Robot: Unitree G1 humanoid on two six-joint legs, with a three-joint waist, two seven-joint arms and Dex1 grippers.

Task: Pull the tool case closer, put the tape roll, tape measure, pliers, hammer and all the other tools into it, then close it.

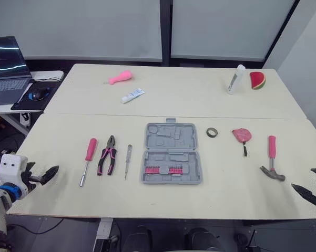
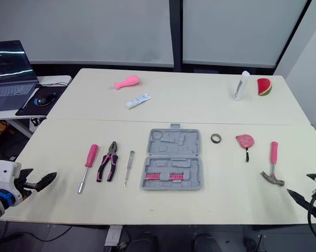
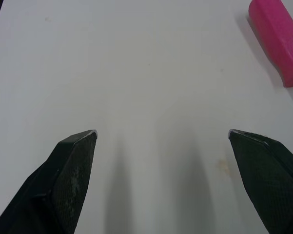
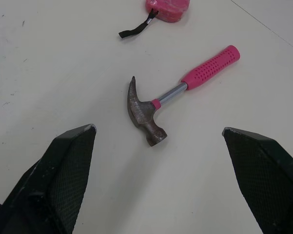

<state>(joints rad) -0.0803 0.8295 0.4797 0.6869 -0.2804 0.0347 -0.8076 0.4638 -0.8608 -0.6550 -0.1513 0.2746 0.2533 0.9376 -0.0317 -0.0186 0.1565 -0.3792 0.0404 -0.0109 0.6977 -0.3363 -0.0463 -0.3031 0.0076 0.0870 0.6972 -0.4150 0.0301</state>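
Observation:
The grey tool case [image 1: 172,153] lies open in the middle of the near table, a row of pink bits in its near half. Left of it lie a thin screwdriver [image 1: 128,160], pink-handled pliers [image 1: 108,155] and a pink-handled screwdriver [image 1: 88,157]. To the right are the small tape roll [image 1: 212,132], the pink tape measure [image 1: 242,135] and the pink-handled hammer [image 1: 272,159]. My left gripper [image 1: 48,176] hovers open at the near left edge, empty. My right gripper [image 1: 303,179] is open just short of the hammer head [image 4: 148,117].
On the far table sit a pink object [image 1: 121,77], a white tube [image 1: 132,95], a white bottle [image 1: 235,79] and a toy watermelon slice [image 1: 257,80]. A laptop [image 1: 5,68] and mouse [image 1: 39,93] rest on a side desk at far left.

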